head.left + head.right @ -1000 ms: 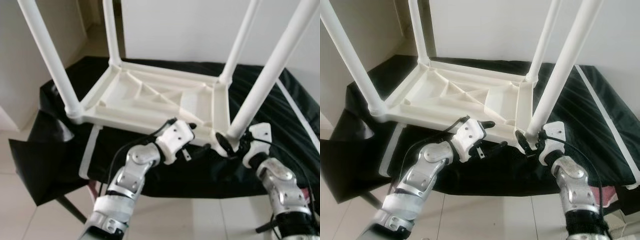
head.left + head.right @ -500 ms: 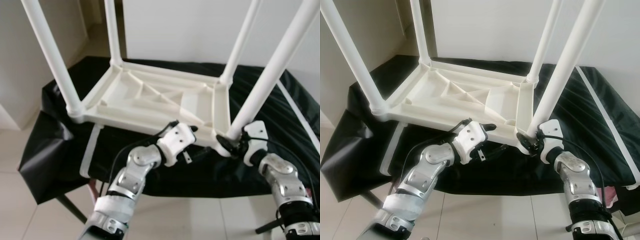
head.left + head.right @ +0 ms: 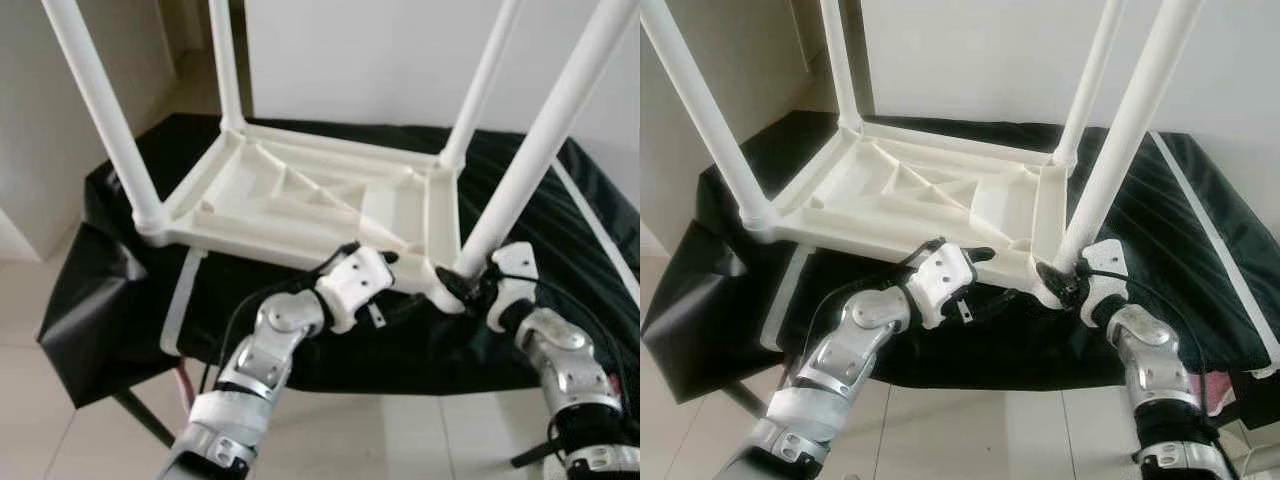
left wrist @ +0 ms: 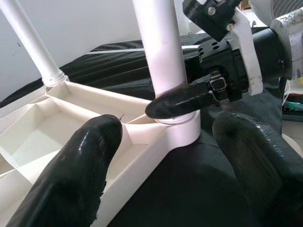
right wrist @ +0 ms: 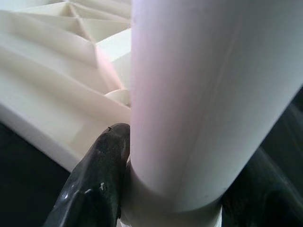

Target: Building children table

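The white plastic children's table (image 3: pixel 300 190) lies upside down on a black cloth, with its legs pointing up. My right gripper (image 3: pixel 462 285) is shut on the near right leg (image 3: pixel 540 150) just above its socket. The right wrist view shows a black finger (image 5: pixel 94 184) pressed against that leg (image 5: pixel 199 94). My left gripper (image 3: pixel 400 280) is open and straddles the table's near rim beside the same corner. In the left wrist view its fingers (image 4: pixel 80 175) stand wide apart, with the rim, the leg (image 4: pixel 158 47) and the right gripper's finger (image 4: pixel 184 101) ahead of them.
The black cloth (image 3: pixel 560 200) covers a low stand and hangs over its edges. A white strip (image 3: pixel 180 300) lies at the near left and another (image 3: pixel 595 230) at the right. Pale tiled floor (image 3: pixel 60 440) lies in front, and a white wall stands behind.
My right forearm has barely moved, and its gripper stays on the leg's base. The left gripper has stayed in place at the rim. The table has not moved.
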